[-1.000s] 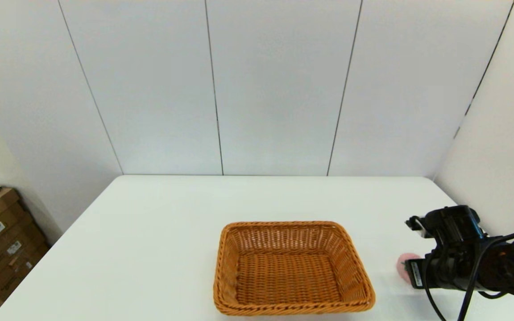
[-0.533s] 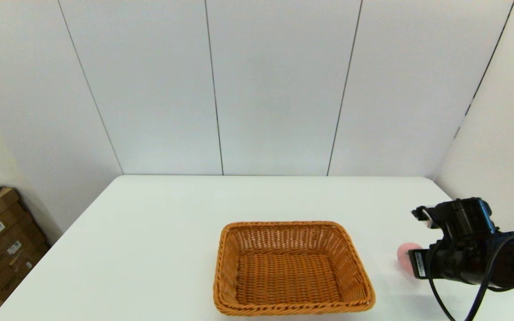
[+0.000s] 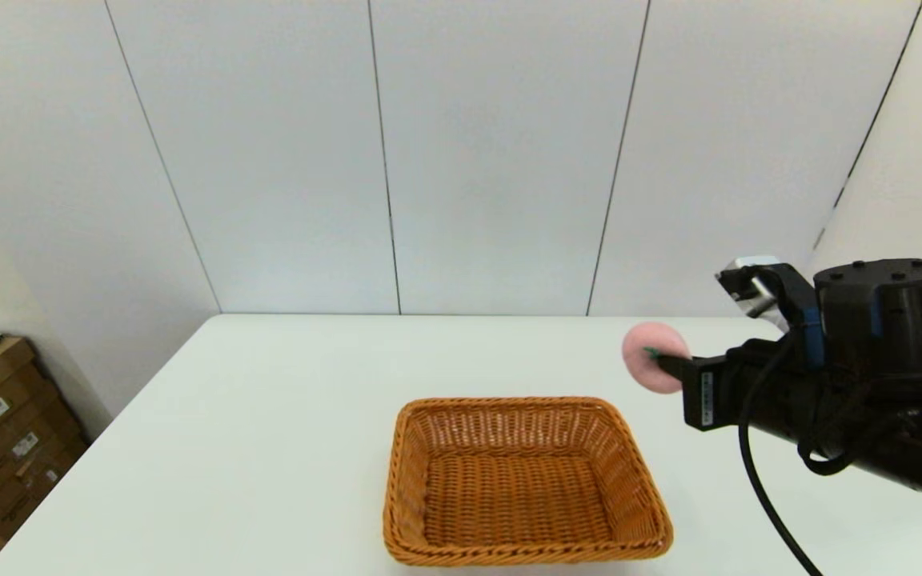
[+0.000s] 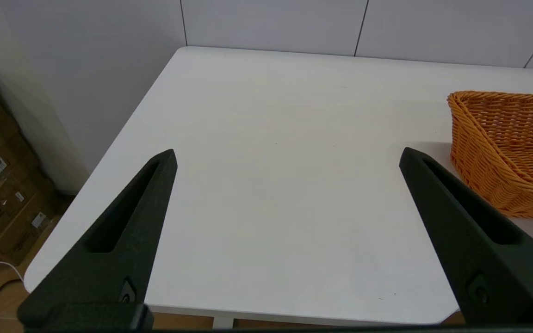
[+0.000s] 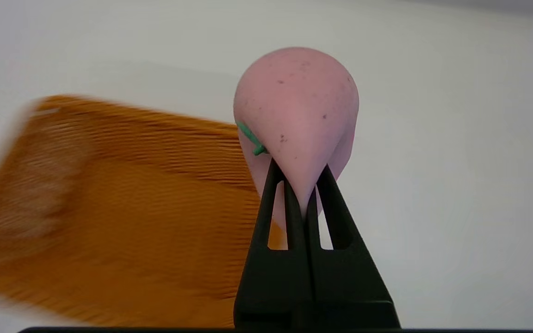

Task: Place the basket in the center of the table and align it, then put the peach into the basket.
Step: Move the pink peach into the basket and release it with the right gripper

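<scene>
Clearly the right gripper [image 3: 669, 366] is clenched on the small rounded pink toy peach [image 3: 651, 357], its two black fingers [image 5: 275, 194] pinching the narrow lower part of the fruit so that the flesh bulges out beyond the tips and the green leaf mark shows at one side. Gripper and peach hang in the air just beyond the far right corner of the rectangular orange-brown woven wicker basket [image 3: 522, 481], raised above its braided rim and not over its floor. The basket sits empty and squarely aligned, roughly mid-width on the large plain white table [image 3: 285, 416], so the placing and aligning step looks done and the carry of the peach is the step in hand. What comes next, as I judge it, is to bring the fruit over the basket's middle, lower it inside the sloping walls and part the fingers. Beyond the basket's left side, the left gripper [image 4: 286, 159] hovers released, fingers spread wide, holding nothing.
</scene>
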Robot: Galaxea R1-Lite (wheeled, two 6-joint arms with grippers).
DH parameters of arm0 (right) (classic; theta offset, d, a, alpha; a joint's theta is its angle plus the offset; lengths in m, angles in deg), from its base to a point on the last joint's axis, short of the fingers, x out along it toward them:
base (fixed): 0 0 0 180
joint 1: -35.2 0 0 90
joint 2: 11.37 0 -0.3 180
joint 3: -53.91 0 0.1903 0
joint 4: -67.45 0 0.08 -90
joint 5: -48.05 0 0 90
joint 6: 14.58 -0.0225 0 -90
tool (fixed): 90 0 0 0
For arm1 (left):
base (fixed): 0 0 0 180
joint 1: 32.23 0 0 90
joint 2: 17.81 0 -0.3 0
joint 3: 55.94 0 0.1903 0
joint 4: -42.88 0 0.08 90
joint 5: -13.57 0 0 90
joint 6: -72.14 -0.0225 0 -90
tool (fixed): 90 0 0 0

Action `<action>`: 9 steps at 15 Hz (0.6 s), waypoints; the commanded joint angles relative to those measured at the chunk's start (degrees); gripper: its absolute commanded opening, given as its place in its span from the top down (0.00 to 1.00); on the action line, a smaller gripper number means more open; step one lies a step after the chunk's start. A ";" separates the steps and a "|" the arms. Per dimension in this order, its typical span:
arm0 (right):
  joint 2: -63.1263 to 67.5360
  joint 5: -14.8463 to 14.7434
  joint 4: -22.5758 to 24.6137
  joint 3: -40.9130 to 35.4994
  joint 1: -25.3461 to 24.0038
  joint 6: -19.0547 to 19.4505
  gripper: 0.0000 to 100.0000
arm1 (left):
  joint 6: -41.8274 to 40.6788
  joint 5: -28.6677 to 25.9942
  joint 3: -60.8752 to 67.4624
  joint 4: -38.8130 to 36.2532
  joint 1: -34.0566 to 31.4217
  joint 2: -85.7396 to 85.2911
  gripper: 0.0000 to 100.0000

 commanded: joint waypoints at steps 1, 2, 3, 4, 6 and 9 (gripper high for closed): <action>-1.75 -0.23 -5.37 3.99 -14.25 -0.13 1.00 | 0.04 -0.02 0.03 0.03 -0.01 -0.01 0.00; -0.25 -0.14 -5.46 3.82 -15.30 -0.04 1.00 | 0.04 -0.02 0.03 0.03 -0.01 -0.01 0.00; 1.24 -0.14 -5.37 3.56 -16.18 -0.04 1.00 | 0.04 0.07 0.03 0.03 -0.01 -0.01 0.00; 2.91 -0.23 -4.94 3.29 -16.71 -0.04 1.00 | 0.04 0.07 0.03 0.03 -0.01 -0.01 0.00; 4.58 -0.14 -4.76 3.56 -17.15 -0.22 1.00 | 0.04 0.07 0.03 0.03 -0.01 -0.01 0.00; 6.51 -0.23 -4.76 4.35 -17.06 -0.22 1.00 | 0.04 0.07 0.03 0.03 -0.01 -0.01 0.00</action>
